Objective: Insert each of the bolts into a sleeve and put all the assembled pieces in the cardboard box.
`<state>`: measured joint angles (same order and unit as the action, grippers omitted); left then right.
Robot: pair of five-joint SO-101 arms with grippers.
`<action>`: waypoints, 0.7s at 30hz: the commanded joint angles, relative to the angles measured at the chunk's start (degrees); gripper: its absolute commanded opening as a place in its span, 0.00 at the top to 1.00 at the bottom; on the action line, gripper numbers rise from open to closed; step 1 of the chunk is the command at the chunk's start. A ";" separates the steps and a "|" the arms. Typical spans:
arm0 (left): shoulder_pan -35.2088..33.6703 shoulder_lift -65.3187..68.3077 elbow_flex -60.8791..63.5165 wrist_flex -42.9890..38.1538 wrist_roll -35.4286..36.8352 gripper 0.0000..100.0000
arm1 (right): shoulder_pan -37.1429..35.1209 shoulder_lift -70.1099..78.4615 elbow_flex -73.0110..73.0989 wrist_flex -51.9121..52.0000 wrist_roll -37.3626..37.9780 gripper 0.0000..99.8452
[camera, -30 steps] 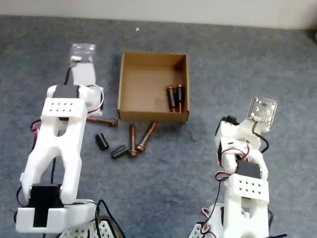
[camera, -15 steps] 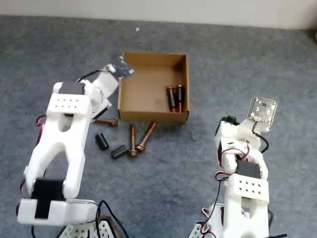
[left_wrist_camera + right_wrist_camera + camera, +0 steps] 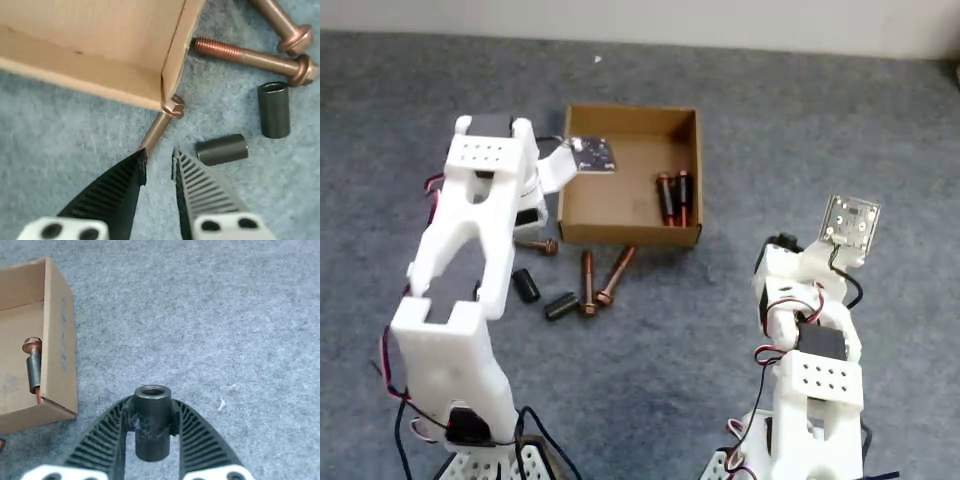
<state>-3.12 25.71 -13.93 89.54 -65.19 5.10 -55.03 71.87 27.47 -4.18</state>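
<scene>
Your right gripper is clamped on an upright sleeve. Your left gripper hangs slightly parted over the bolt touching the corner of the cardboard box. Beyond it, two loose sleeves and two more bolts lie unassembled. Only two assembled pieces are boxed, so I judge three pairings remain.

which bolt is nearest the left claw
The bolt with its head at the cardboard box corner, shank at the left claw; the other bolts lie farther off.
</scene>
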 commanded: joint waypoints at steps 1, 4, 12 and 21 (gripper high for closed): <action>0.92 3.38 -6.02 1.76 -2.64 0.88 | 0.40 -1.63 -0.22 -1.80 -0.18 1.00; 0.92 6.73 -8.48 3.87 -3.87 0.88 | 0.40 -1.63 -0.22 -1.80 -0.18 1.00; 0.84 10.33 -10.86 5.54 -4.48 0.88 | 0.40 -1.63 -0.31 -1.80 -0.18 1.00; 1.54 18.51 -11.30 0.62 -1.49 0.88 | 0.40 -1.63 -0.31 -1.80 -0.18 1.00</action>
<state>-2.68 42.51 -25.19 92.97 -68.88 5.10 -55.03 71.87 27.47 -4.18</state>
